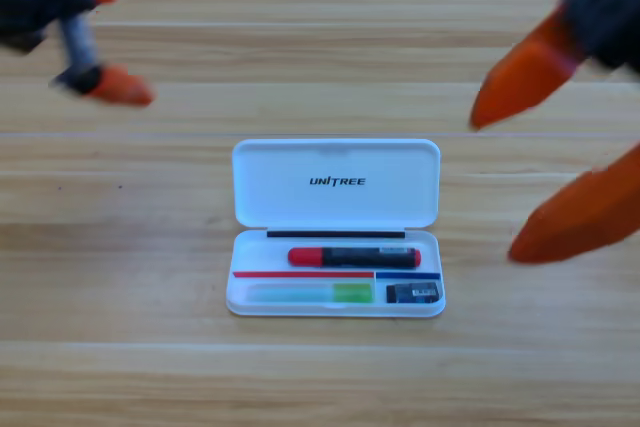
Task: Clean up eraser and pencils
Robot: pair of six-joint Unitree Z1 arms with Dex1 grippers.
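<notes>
At desk centre, your open white case [336, 227] holds both pencils [352, 257] and eraser [413, 293]. Right gripper [540, 182] jaws wide, left gripper [105, 37] unclear; closing the lid carelessly could shove the case.

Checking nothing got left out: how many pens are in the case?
2: the red-capped black pen in the case's upper slot, the green-ended pale pen in the lower left slot. None seems hidden.
</notes>
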